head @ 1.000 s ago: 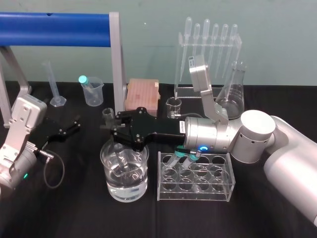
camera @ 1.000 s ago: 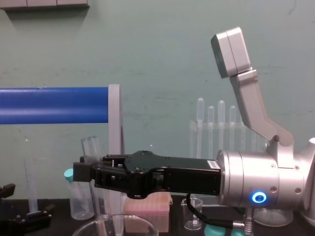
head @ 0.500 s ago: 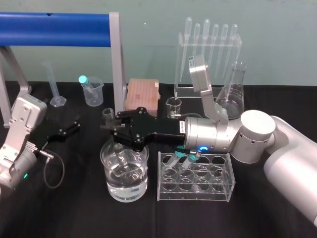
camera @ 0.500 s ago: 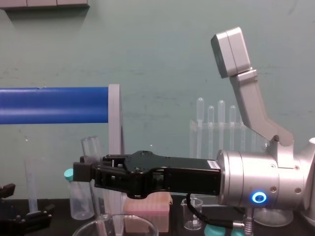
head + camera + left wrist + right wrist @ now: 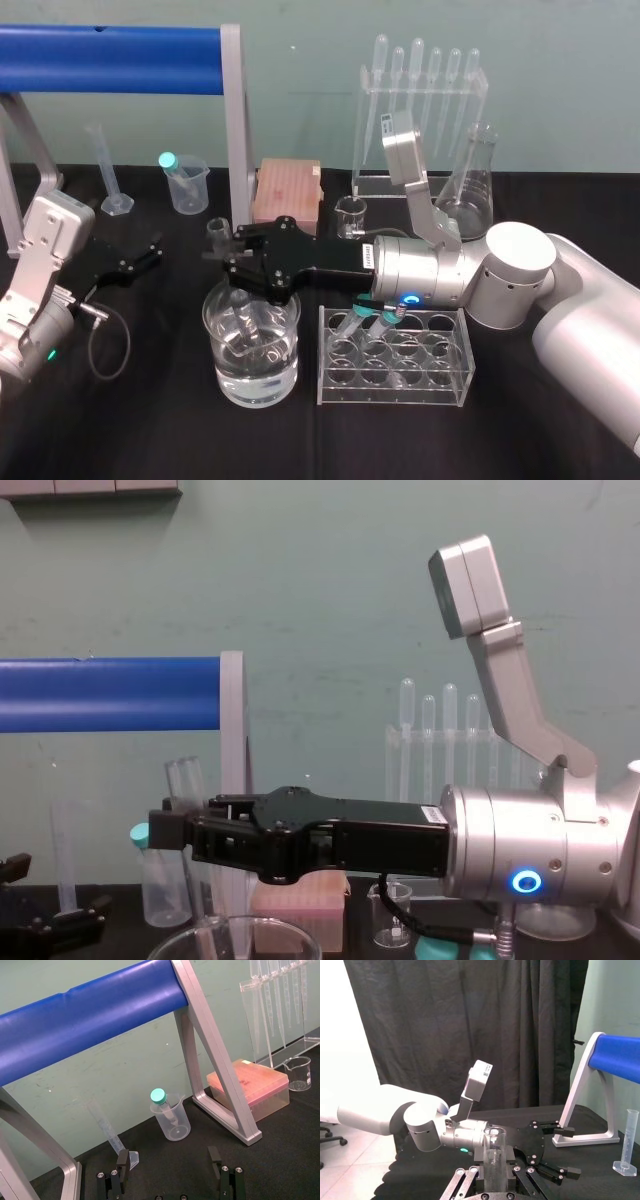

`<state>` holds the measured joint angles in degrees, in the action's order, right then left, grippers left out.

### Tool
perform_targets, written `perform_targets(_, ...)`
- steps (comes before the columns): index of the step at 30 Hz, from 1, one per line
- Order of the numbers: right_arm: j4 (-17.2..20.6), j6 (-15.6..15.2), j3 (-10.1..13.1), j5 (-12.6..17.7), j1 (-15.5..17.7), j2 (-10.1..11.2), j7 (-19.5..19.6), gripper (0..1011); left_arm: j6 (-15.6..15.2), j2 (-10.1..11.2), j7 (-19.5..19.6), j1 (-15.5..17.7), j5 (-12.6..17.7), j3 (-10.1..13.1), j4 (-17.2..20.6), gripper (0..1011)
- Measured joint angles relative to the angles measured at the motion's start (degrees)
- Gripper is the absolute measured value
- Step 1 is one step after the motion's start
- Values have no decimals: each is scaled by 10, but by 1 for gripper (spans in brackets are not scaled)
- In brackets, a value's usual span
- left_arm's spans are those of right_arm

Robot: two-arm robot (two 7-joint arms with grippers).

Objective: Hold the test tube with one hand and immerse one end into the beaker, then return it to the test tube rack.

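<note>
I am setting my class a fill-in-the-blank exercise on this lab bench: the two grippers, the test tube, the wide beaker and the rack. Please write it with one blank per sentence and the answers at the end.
1. Held by the right gripper, the test tube has its lower end ___ the beaker.
2. Seen from the robot, the test tube rack stands on the beaker's ___ side.
3. The left gripper, parked away from the beaker, has its fingers ___.

Missing words: inside; right; open.

This is looking like a chemistry lab: a black bench (image 5: 150, 430) is carrying a stand of bulb pipettes (image 5: 420, 100), a conical flask (image 5: 468, 190), a graduated cylinder (image 5: 104, 170), a clear test tube rack (image 5: 395, 358) and a wide water-filled beaker (image 5: 255, 355), all standing before a plain green wall (image 5: 300, 80).
</note>
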<state>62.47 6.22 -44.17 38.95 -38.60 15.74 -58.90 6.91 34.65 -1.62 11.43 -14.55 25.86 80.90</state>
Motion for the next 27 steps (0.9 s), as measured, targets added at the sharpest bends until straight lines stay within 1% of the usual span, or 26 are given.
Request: perform_targets(27, 0, 0, 0, 0, 0, 0, 0, 225, 0, 0, 0, 0, 0, 0, 0, 1000)
